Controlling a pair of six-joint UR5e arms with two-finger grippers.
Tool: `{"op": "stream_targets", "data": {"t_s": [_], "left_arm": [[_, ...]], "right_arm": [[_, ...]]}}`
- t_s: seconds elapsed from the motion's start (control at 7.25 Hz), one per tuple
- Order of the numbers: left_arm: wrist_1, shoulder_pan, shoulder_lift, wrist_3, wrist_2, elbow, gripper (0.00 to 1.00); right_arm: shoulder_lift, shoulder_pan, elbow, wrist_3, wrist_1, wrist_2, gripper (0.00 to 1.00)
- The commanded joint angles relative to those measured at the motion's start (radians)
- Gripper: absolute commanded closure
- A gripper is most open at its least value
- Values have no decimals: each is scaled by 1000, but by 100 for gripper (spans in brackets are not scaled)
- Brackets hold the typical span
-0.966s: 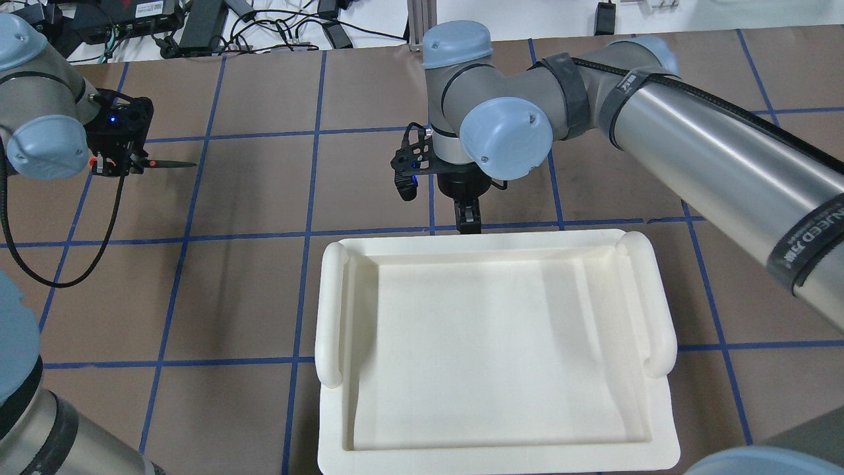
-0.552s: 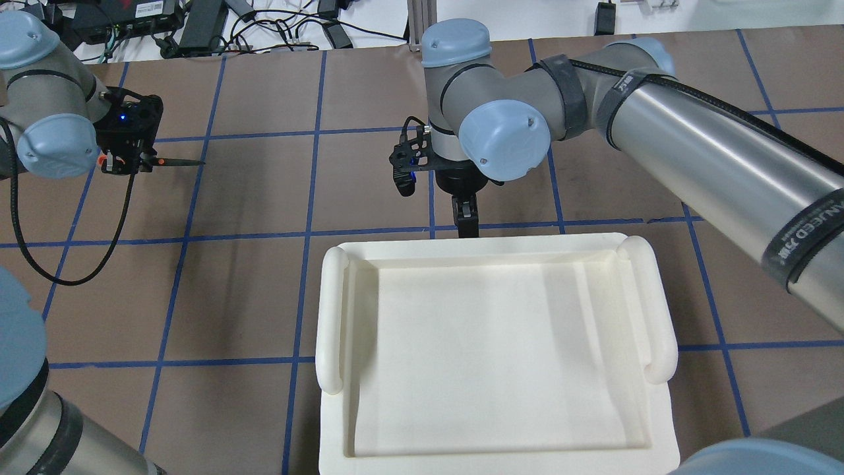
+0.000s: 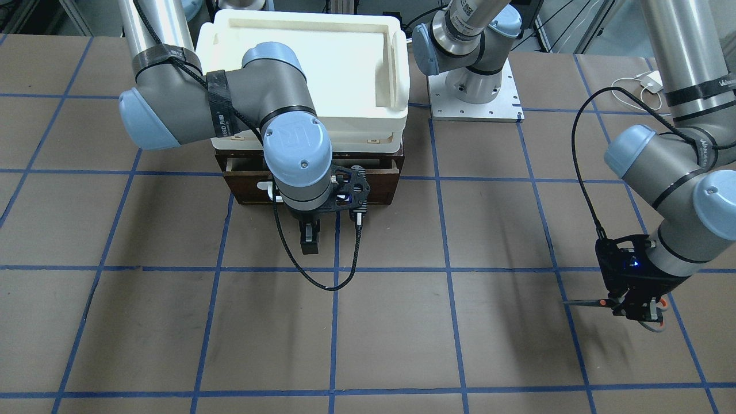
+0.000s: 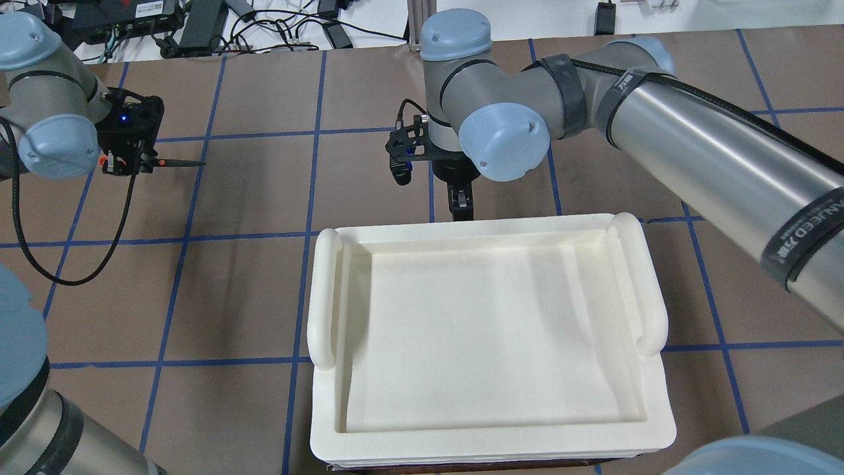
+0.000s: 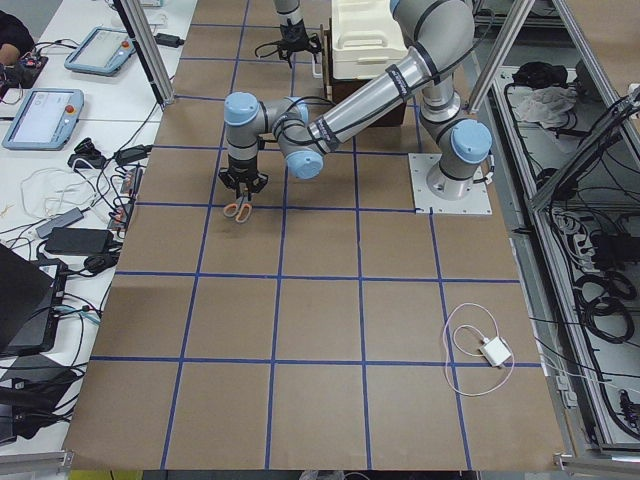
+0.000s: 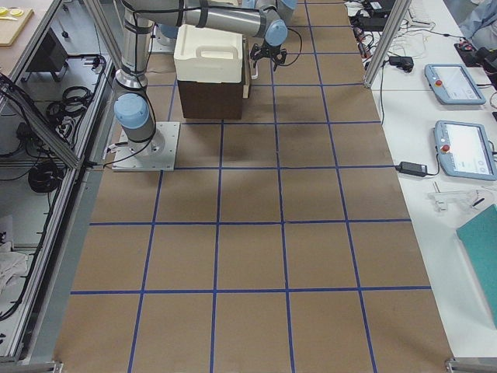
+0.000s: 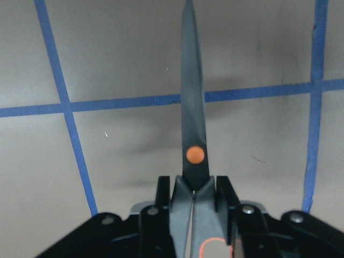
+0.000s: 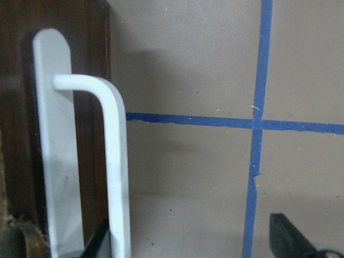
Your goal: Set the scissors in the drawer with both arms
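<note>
My left gripper (image 4: 134,163) is shut on the scissors (image 4: 177,162) at the table's far left and holds them level above the table, blades pointing toward the middle. In the left wrist view the scissors (image 7: 193,129) sit between the fingers (image 7: 163,194), with the orange pivot just ahead of them. My right gripper (image 3: 309,238) is in front of the dark brown drawer (image 3: 379,185), which stands out a crack. In the right wrist view the gripper (image 8: 193,244) is open, with one finger behind the white bar handle (image 8: 115,161).
A cream plastic tray (image 4: 326,297) lies on top of the drawer cabinet and hides it from overhead. The left arm's base plate (image 3: 474,95) stands beside the cabinet. A white charger with its cable (image 3: 647,83) lies behind the left arm.
The right gripper has moved away from the robot, and the tray and cabinet have shifted that way with it. The left gripper with the scissors has edged slightly toward the middle.
</note>
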Motion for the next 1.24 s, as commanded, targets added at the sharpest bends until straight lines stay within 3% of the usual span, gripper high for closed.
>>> {"op": "stream_targets", "data": {"t_s": [0.0,1.1], "left_arm": [[1,0,-1,0,1,0,100],[1,0,-7,0,3,0,100]], "right_arm": [[8,0,5,-2,-35,0,0],[19,0,7,-51,-92,1,0]]}}
